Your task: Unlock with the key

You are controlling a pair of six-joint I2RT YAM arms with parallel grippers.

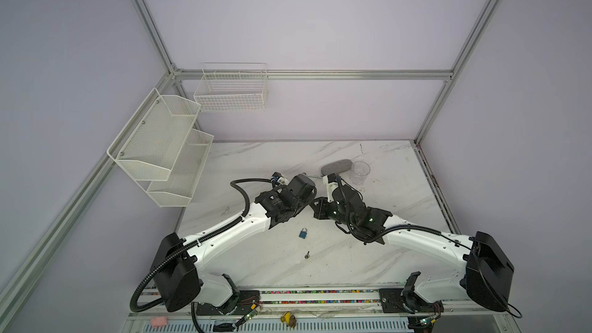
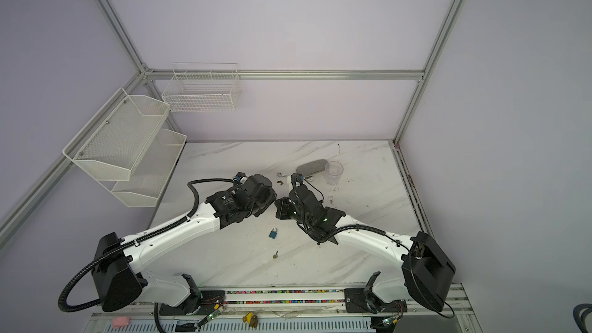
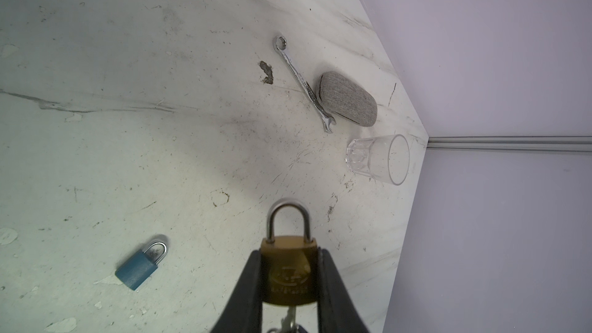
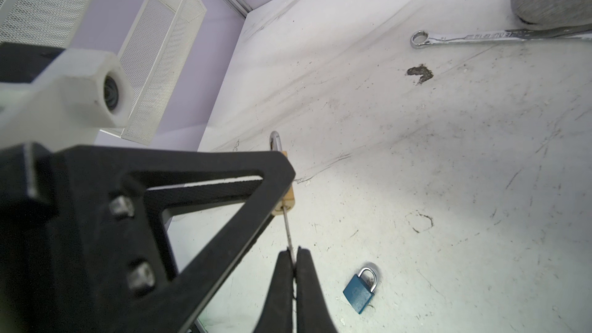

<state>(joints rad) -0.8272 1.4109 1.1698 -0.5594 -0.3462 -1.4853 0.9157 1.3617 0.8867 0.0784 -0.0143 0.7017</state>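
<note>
In both top views a scuffed, white marble-look table [image 1: 400, 261] occupies the lower middle of the frame, with a loose key [image 1: 307, 254] and a blue padlock [image 1: 303, 233] lying near its lower centre. Just above them, mid-frame, the left gripper [image 3: 290, 251] clamps the body of a brass padlock [image 3: 290, 277], while the right gripper [image 4: 293, 253], pinched tight, holds a key [image 4: 287, 229] whose blade sits in the keyhole. Farther back lie a wrench [image 3: 301, 83], a grey pad [image 3: 347, 99] and a clear cup [image 1: 360, 172], before lavender walls [image 1: 320, 27], aluminium framing [image 1: 320, 75] and white mesh shelves [image 1: 160, 145] at upper left.
</note>
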